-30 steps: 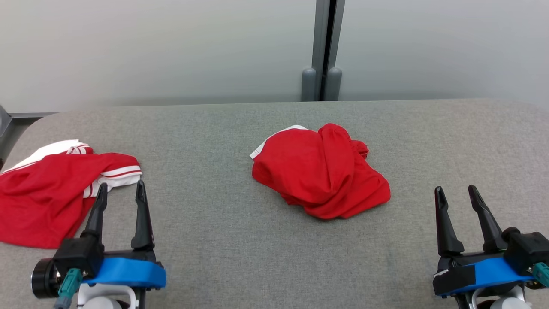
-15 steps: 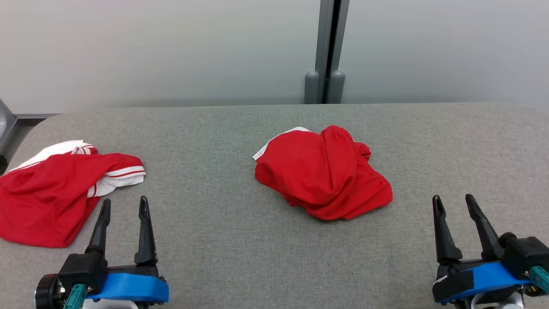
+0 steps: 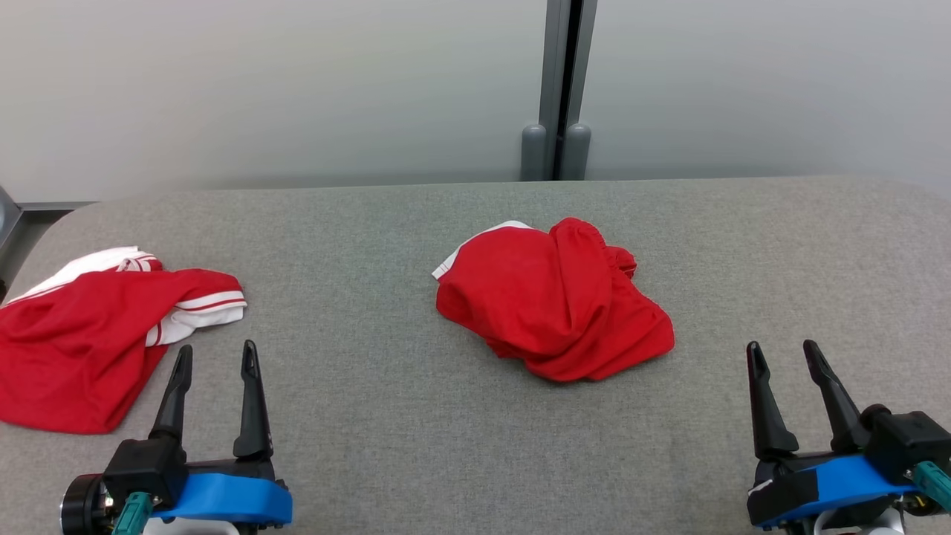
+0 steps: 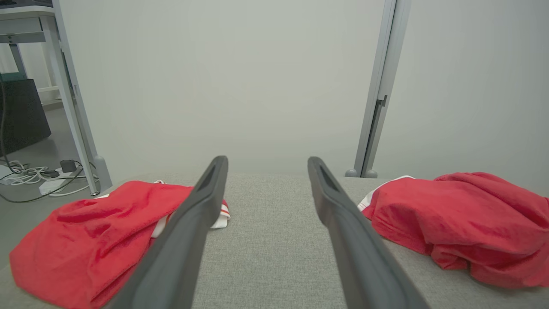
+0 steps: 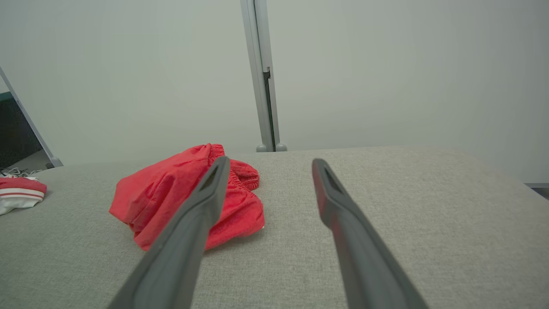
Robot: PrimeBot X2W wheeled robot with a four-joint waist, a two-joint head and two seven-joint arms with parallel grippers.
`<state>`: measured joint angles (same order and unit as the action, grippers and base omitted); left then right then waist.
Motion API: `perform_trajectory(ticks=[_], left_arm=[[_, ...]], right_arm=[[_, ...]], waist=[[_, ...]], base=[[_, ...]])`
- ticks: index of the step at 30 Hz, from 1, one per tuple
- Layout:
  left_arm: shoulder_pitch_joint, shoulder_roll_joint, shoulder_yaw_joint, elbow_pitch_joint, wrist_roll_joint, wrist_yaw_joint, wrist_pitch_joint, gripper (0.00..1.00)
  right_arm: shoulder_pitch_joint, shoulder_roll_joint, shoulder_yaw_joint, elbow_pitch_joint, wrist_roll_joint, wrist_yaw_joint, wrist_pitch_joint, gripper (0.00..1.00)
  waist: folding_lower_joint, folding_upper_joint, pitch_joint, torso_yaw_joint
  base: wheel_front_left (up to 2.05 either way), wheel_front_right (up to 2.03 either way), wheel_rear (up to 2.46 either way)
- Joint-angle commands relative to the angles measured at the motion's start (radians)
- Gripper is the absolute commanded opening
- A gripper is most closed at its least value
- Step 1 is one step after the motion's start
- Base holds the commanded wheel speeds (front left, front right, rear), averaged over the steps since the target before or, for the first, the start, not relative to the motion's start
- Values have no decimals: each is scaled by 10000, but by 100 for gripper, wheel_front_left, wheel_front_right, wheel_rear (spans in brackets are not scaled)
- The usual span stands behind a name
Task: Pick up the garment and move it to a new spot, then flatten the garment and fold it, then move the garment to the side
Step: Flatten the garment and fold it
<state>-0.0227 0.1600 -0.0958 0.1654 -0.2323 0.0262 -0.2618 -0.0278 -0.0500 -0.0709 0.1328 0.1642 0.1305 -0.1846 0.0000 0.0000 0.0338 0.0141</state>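
In the head view, a crumpled red garment (image 3: 553, 297) is seen heaped near the middle of the grey padded table (image 3: 371, 431), with a strip of white trim showing at its far left edge. A striped garment (image 3: 82, 342), red with white-and-red bands, is spread at the table's left end, well apart from the heap. The left gripper (image 3: 216, 348) is held at the lower left, just beside the striped garment, its two dark fingers parted wide with nothing held between them. The right gripper (image 3: 781, 345) is held at the lower right, likewise spread wide and empty, near the heap but apart from it. A grey post (image 3: 557, 82) is seen behind the table.

In the left wrist view, the parted fingers are seen over bare grey cloth. The striped garment is partly hidden behind one finger, and the crumpled red garment is seen on the other side. Cables (image 4: 30, 176) are seen on the floor beyond the table's end.

In the right wrist view, the crumpled red garment is partly covered by the view's left finger, and an end of the striped garment is seen at the far left edge
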Motion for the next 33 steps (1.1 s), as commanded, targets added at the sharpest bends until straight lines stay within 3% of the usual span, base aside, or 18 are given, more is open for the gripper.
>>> perform_trajectory(ticks=[1, 33], left_arm=[[-42, -3, 83, 45, 55, -33, -47, 100], [-212, -256, 391, 295, 473, -322, -47, 100]], right_arm=[[28, -9, 8, 25, 35, 5, 30, 100], [-135, -9, -62, 332, -12, 5, 39, 100]], waist=[[0, 0, -14, -7], [0, 0, -66, -39]], base=[[0, 0, 0], [0, 0, 0]])
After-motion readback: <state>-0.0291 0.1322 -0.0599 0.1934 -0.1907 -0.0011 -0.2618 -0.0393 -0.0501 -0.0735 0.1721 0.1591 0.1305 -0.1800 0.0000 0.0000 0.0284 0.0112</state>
